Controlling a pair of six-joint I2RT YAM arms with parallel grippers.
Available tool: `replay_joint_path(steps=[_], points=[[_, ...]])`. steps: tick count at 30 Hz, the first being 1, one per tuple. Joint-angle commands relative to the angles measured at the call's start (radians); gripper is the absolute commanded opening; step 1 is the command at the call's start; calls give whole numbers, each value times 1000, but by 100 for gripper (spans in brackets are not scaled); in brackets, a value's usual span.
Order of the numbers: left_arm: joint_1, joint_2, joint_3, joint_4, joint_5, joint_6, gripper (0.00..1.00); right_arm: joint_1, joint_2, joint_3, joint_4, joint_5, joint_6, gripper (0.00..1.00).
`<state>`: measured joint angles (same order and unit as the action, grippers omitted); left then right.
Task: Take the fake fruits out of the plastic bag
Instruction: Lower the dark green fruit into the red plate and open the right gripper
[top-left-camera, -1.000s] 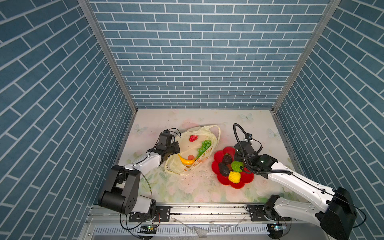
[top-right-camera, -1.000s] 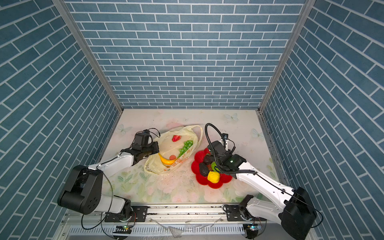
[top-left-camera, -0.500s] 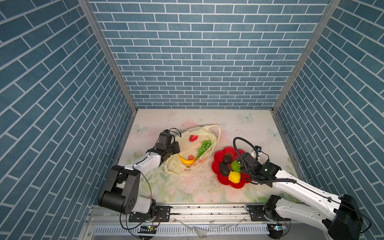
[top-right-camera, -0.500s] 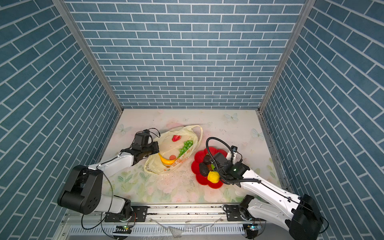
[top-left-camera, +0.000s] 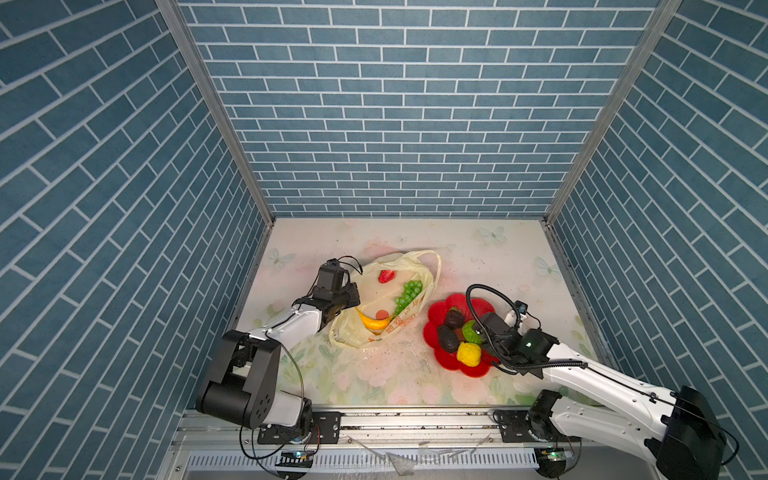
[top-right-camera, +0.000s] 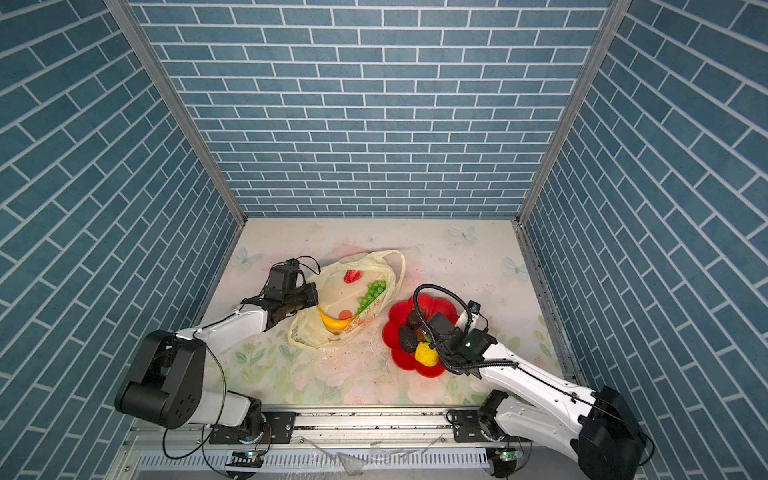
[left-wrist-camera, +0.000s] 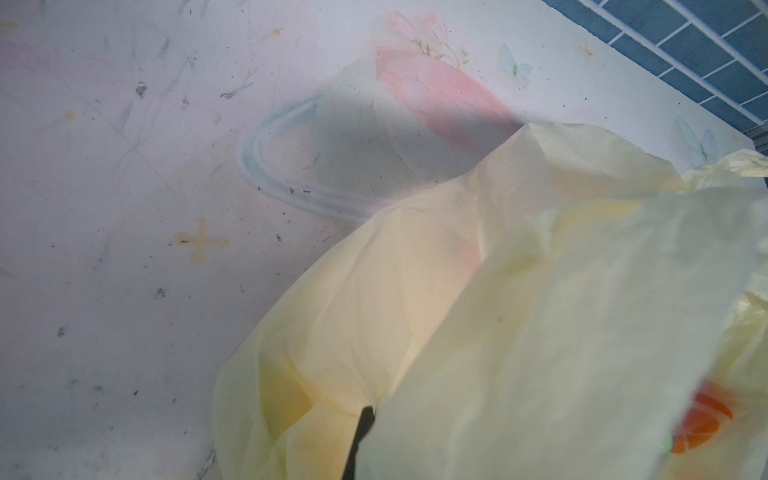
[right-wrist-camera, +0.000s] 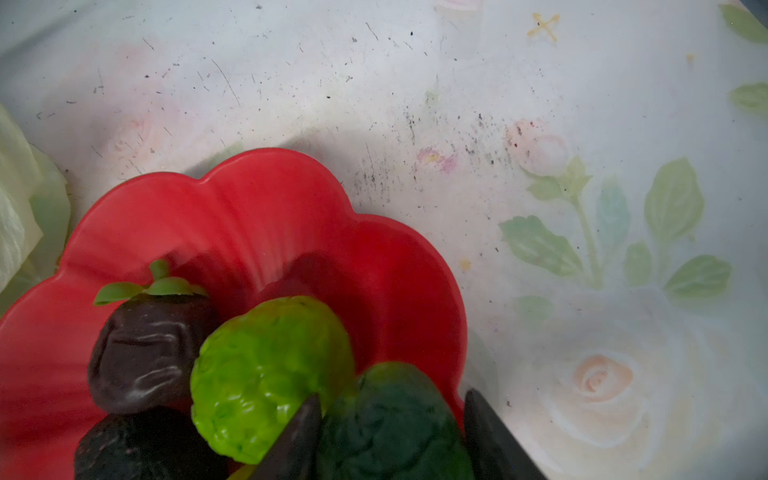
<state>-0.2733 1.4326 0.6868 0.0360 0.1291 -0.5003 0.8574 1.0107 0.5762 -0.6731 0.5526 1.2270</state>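
Left gripper is clamped tight on the left edge of the plastic bag, which lies on the floral table with the banana, grape bunch and strawberry inside. Right gripper is over the red plate, jaws half apart, astride a dark green fruit. A knobbly green ball touches that fruit.

A robot test booth: brick-printed wall panels on metal posts enclose a flowered worktop edged by a mounting rail.
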Motion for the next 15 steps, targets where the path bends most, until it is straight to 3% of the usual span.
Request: replay_joint_path(steps=[1, 15], points=[[6, 1, -15, 5, 1, 10, 0, 3, 20, -18, 17, 4, 56, 55], [6, -2, -16, 5, 0, 13, 0, 3, 38, -17, 28, -5, 59, 65]])
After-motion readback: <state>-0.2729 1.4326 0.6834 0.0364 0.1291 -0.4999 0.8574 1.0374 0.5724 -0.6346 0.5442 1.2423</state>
